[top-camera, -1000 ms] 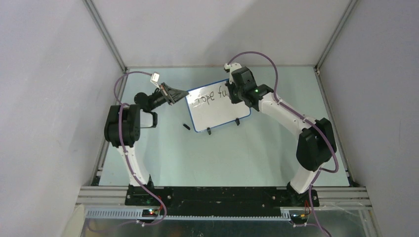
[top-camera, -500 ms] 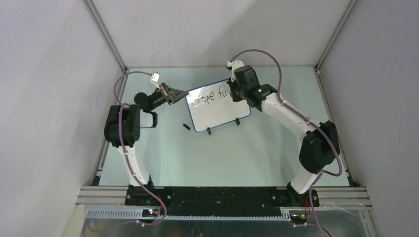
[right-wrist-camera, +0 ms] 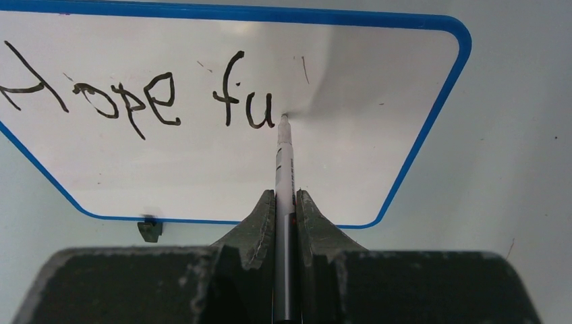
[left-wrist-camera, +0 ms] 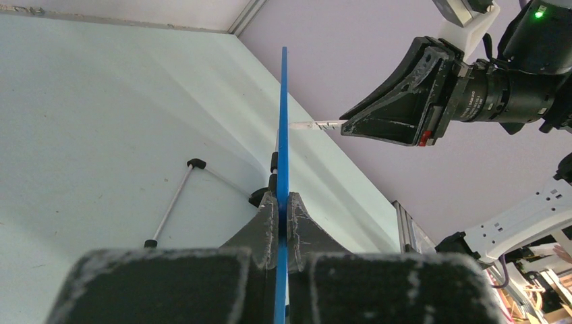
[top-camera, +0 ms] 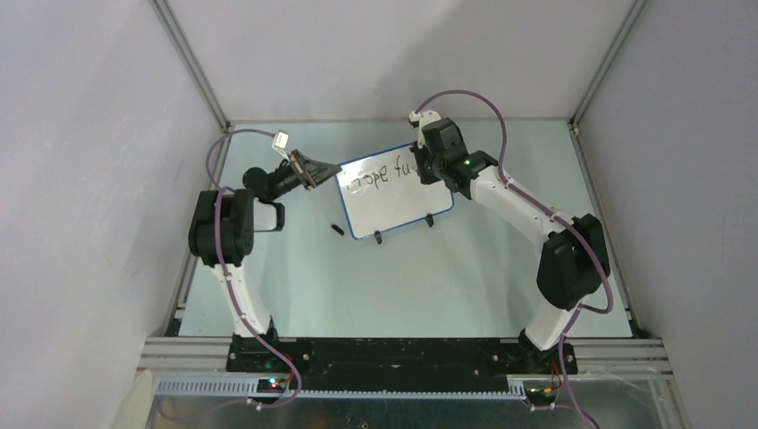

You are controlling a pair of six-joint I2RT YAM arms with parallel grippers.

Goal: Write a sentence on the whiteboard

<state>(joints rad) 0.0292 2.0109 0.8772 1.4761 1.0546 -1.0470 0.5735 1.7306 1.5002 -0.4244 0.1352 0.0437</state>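
Observation:
The whiteboard (top-camera: 393, 207), white with a thin blue frame, stands tilted at the table's middle back. My left gripper (top-camera: 332, 170) is shut on its left edge; in the left wrist view the blue frame (left-wrist-camera: 282, 121) runs edge-on between the pads (left-wrist-camera: 270, 216). My right gripper (right-wrist-camera: 285, 199) is shut on a slim black-and-white marker (right-wrist-camera: 284, 158). The marker's tip touches the board (right-wrist-camera: 202, 169) just right of the black handwritten words "Hope fu" (right-wrist-camera: 135, 94), the sentence as it reads now. From above, the right gripper (top-camera: 420, 168) covers the board's upper right corner.
A small black cap (top-camera: 337, 230) lies on the table left of the board's lower corner. Two black clip feet (top-camera: 378, 238) (top-camera: 430, 221) sit under the board's near edge. Grey walls close in the pale green table (top-camera: 375, 286) on three sides.
The right wrist has shifted slightly toward the back and its elbow has swung a little. The left arm and the board have stayed put. The writing still reads "Hope fu".

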